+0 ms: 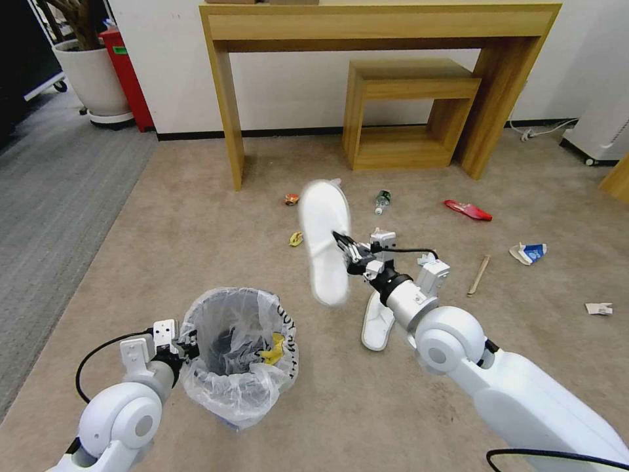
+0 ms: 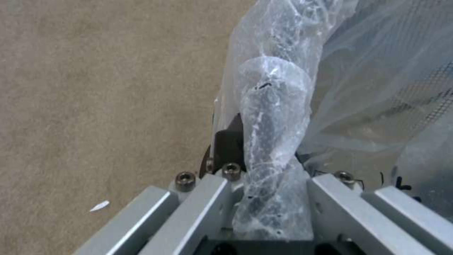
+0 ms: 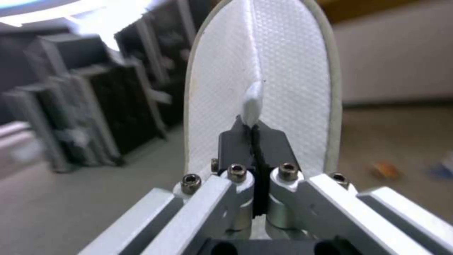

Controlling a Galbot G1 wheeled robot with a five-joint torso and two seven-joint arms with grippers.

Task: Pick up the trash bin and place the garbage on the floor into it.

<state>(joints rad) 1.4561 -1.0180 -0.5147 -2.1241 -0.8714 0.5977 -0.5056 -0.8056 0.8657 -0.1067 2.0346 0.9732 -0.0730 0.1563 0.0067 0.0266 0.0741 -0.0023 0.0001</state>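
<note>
Slipper [image 1: 324, 242], white and blurred, hung at the centre of the head view, pinched tight in the right gripper [image 1: 341, 240] above the carpet [image 1: 196, 229]. At lower left, the left gripper [image 1: 190, 341] was clamped on the bagged rim of the bin [image 1: 239, 354], which held a yellow wrapper [image 1: 274, 349]. A second slipper [image 1: 377, 321] lay just under the right arm. Further back lay a bottle [image 1: 382, 200], a red wrapper [image 1: 468, 210], a carton [image 1: 529, 252] and a stick [image 1: 479, 274], before a wooden table [image 1: 380, 26].
</note>
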